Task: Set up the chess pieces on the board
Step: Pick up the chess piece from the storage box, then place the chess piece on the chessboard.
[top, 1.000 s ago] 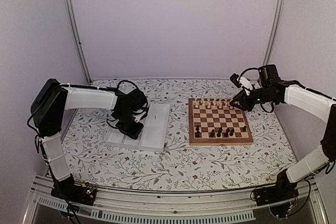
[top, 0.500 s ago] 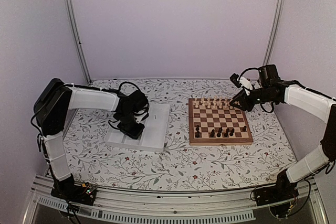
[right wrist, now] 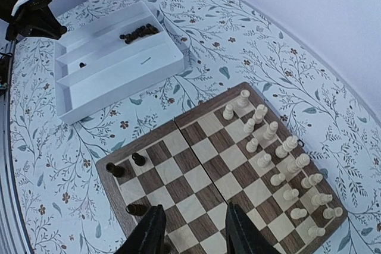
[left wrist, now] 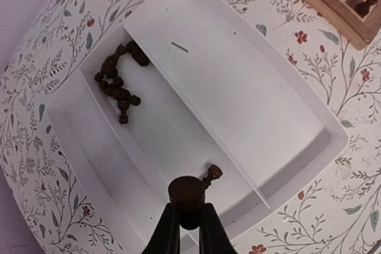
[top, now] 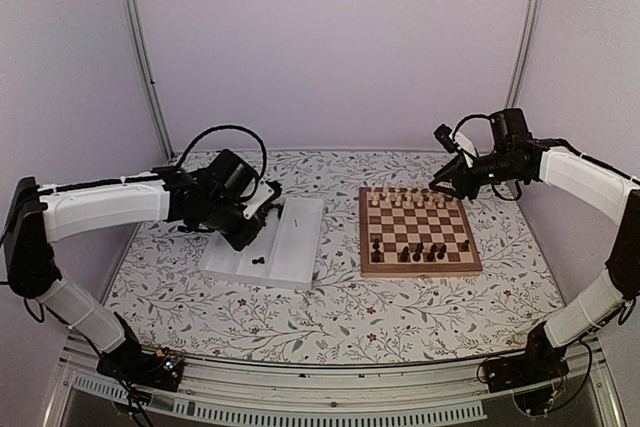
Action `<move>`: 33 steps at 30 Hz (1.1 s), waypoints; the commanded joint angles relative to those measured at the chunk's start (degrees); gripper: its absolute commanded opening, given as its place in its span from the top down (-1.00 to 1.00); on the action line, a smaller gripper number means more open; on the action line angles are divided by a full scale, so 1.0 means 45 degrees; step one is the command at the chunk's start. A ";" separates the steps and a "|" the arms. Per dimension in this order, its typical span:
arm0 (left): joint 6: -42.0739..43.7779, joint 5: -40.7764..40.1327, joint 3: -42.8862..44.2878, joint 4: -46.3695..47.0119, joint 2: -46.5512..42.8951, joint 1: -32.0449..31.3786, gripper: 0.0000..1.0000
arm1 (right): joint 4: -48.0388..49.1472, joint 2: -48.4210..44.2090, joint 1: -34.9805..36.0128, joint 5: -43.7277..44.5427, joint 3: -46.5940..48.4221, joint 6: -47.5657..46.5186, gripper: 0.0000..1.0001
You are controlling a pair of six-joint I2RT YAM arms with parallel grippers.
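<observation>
Left claw (left wrist: 186, 218) is pinching one dark chess piece (left wrist: 186, 191) above the white tray (left wrist: 250, 105). Carry it toward the middle and hand it to the right claw. Release only once the right claw has gripped it. Right claw (right wrist: 193, 233) hovers spread and empty over the board.

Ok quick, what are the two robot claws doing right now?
Left gripper: shut on a small dark wooden chess piece.
Right gripper: open, holding nothing.
</observation>
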 commanded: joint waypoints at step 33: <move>-0.0794 1.4014 0.3313 -0.0120 0.2327 -0.0536 0.93 | -0.1854 0.1996 0.9862 0.5861 0.3374 -0.6196 0.15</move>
